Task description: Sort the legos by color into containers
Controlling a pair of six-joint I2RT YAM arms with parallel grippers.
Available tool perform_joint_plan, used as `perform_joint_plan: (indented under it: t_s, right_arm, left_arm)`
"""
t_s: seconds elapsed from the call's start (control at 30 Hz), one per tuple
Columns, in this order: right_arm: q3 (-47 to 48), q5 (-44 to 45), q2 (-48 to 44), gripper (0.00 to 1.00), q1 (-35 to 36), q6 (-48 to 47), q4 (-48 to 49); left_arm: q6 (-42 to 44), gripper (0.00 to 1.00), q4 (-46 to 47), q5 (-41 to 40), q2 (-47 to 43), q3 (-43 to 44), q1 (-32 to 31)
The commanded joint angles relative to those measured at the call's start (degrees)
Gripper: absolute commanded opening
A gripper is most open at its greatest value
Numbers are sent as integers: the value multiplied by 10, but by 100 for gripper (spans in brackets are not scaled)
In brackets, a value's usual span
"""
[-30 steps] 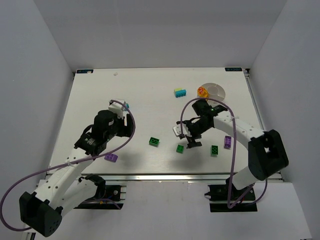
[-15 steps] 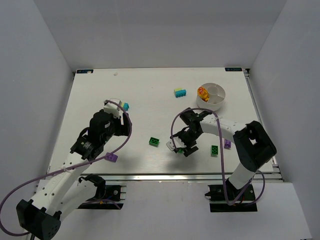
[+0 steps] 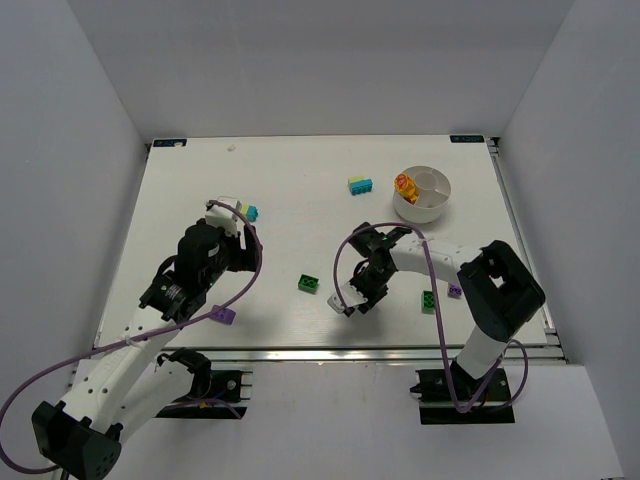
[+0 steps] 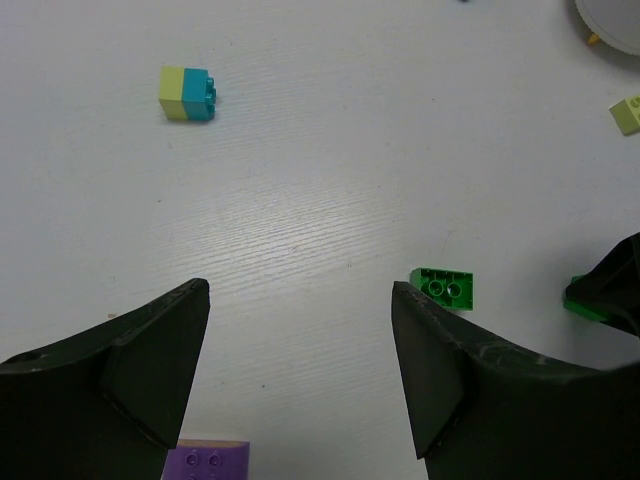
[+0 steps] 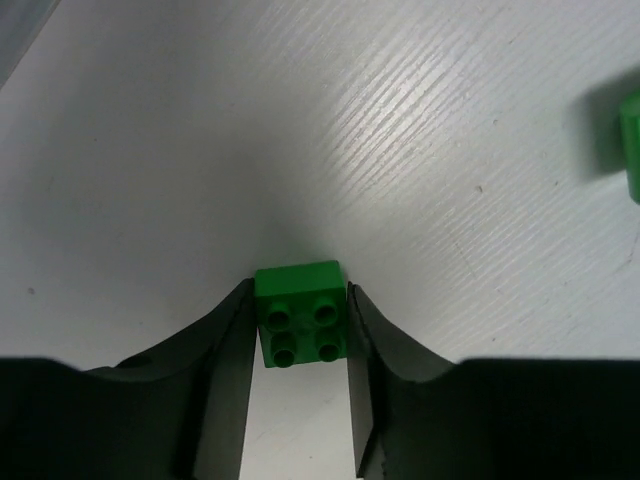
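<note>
My right gripper [image 5: 300, 300] is low on the table, shut on a small green square lego [image 5: 300, 320], with a finger against each of its sides. In the top view this gripper [image 3: 358, 297] hides that lego. The white round bowl of containers [image 3: 437, 205] stands at the back right with an orange lego [image 3: 403, 183] in it. Loose legos lie about: two green ones [image 3: 309, 283] [image 3: 428, 300], two purple ones [image 3: 223, 315] [image 3: 455, 290], and two yellow-green and cyan stacks [image 3: 360, 185] [image 3: 238, 208]. My left gripper [image 4: 300, 290] hangs open and empty above the table.
The right arm's forearm [image 3: 430, 250] arcs between the bowl and the front green lego. From the left wrist, the purple lego [image 4: 205, 462] lies by the left finger and a green lego [image 4: 443, 288] just beyond the right one. The table's front edge [image 3: 330, 350] is near.
My right gripper has moved down and left onto the green square lego and closed round it. The left arm shifted slightly early on, then held still with its jaws open.
</note>
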Motion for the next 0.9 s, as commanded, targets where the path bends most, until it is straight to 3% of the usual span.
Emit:
perform_joint_plan:
  t_s: [0.0, 0.1, 0.2, 0.23, 0.27, 0.33, 0.37, 0.47, 0.53, 0.6, 0.8, 0.87]
  right_arm:
    - [6, 30, -4, 23, 3, 0, 6]
    - [3, 40, -14, 15, 2, 34, 21]
    - [21, 50, -24, 4, -5, 162, 70]
    - [26, 59, -37, 2, -8, 212, 94]
    - [35, 87, -44, 0, -10, 327, 146]
    - [53, 95, -64, 0, -32, 419, 164]
    - [71, 107, -72, 0, -41, 514, 173]
    - [85, 112, -108, 0, -94, 655, 193]
    - [77, 119, -146, 0, -114, 707, 230]
    - [66, 186, -167, 0, -157, 791, 268]
    - [88, 247, -180, 0, -283, 903, 267]
    - [94, 253, -174, 0, -296, 926, 255]
  left_arm:
    - [0, 83, 11, -5, -11, -3, 2]
    - [0, 83, 11, -4, -12, -3, 2]
    - [-2, 83, 11, -2, -13, -3, 2]
    - [-2, 83, 10, -1, -14, -3, 2]
    - [-1, 83, 10, 0, -15, -3, 2]
    - [-2, 83, 11, 4, -15, -3, 2]
    - [-2, 83, 11, 5, -14, -4, 2]
    - [-1, 83, 11, 16, -12, -3, 2]
    - [-2, 83, 10, 20, -9, -1, 2]
    - [-2, 83, 9, 23, -9, -1, 2]
    - [-3, 83, 11, 26, -13, -2, 2]
    - [-3, 83, 11, 28, -15, -2, 2]
